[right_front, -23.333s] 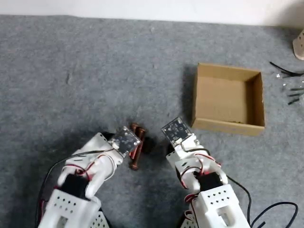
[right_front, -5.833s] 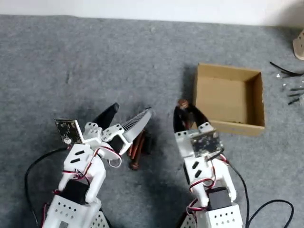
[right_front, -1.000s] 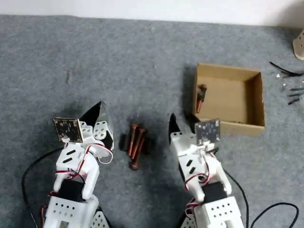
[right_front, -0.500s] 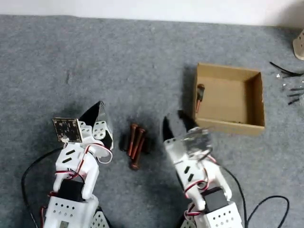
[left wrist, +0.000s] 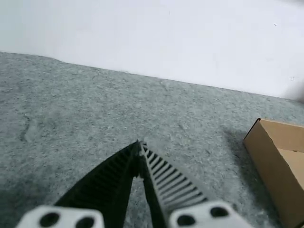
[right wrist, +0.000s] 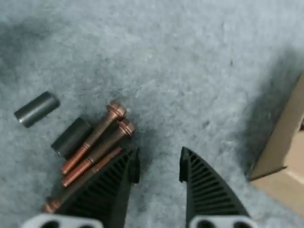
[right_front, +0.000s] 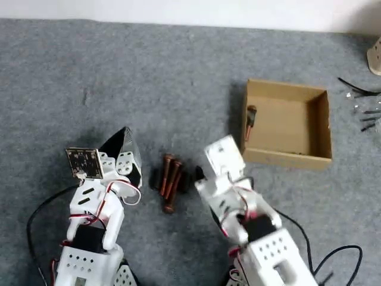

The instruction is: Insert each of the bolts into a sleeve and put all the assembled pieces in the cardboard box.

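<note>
Three copper bolts (right_front: 169, 182) lie side by side on the grey carpet between the two arms, with a dark sleeve (right_front: 153, 177) on one side of them and another sleeve (right_front: 186, 180) on the other. In the right wrist view my right gripper (right wrist: 159, 165) is open just above the carpet, one finger beside the bolts (right wrist: 95, 142); two dark sleeves (right wrist: 37, 108) (right wrist: 71, 137) lie past them. The cardboard box (right_front: 317, 128) holds one assembled piece (right_front: 250, 120) by its left wall. My left gripper (right_front: 125, 134) is shut and empty, left of the bolts, pointing away over the carpet (left wrist: 140, 145).
Black cable ties and small bits (right_front: 364, 113) lie at the table's right edge, beyond the box. A beige object (right_front: 375, 56) sits at the far right corner. A white wall (left wrist: 152, 33) bounds the carpet at the back.
My right arm has swung left from the box's front wall toward the bolts, its gripper tipped down over the carpet. The left arm has risen and shifted a little.
</note>
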{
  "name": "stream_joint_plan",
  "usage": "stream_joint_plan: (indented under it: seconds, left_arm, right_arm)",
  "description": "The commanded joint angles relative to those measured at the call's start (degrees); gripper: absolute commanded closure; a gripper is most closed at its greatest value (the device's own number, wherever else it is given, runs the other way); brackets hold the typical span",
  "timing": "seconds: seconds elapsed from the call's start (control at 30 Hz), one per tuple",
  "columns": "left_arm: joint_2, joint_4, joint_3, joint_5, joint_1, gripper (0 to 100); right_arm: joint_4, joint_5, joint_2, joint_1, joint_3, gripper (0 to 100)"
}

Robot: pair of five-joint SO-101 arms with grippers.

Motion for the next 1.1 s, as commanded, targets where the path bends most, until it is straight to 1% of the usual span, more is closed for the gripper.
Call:
stream_joint_plan:
  seconds: [0.0, 0.17, 0.27, 0.33, 0.47, 0.57, 0.73, 0.97, 1.07]
  left_arm:
    - [-0.22, 0.00, 1.27, -0.97, -0.48, 99]
    - [-0.31, 0.00, 1.27, -0.97, -0.48, 99]
    - [-0.31, 0.00, 1.27, -0.97, -0.48, 99]
    - [-0.31, 0.00, 1.27, -0.97, -0.48, 99]
    - [-0.40, -0.09, 1.27, -0.97, -0.48, 99]
    - [-0.40, -0.09, 1.27, -0.97, -0.57, 99]
    - [-0.40, -0.09, 1.27, -0.97, -3.21, 99]
    - [-0.40, -0.09, 1.27, -0.97, -3.21, 99]
    - [-0.40, -0.09, 1.27, -0.97, -3.21, 99]
  right_arm:
    - [-3.47, -5.80, 15.43, -0.40, -12.09, 87.9]
    - [-9.19, -10.29, 33.63, -2.86, -20.44, 87.9]
    - [-9.19, -14.42, 42.07, -6.02, -23.87, 87.9]
    - [-8.22, -16.97, 44.88, -7.78, -25.36, 87.9]
    - [-7.16, -18.64, 46.11, -9.45, -25.63, 87.9]
    - [-7.25, -18.73, 46.73, -9.36, -25.45, 87.9]
    - [-7.25, -18.73, 48.75, -9.27, -24.13, 87.9]
    - [-7.16, -18.73, 49.19, -9.19, -23.78, 87.9]
    - [-3.56, -18.73, 49.10, -9.19, -24.13, 87.9]
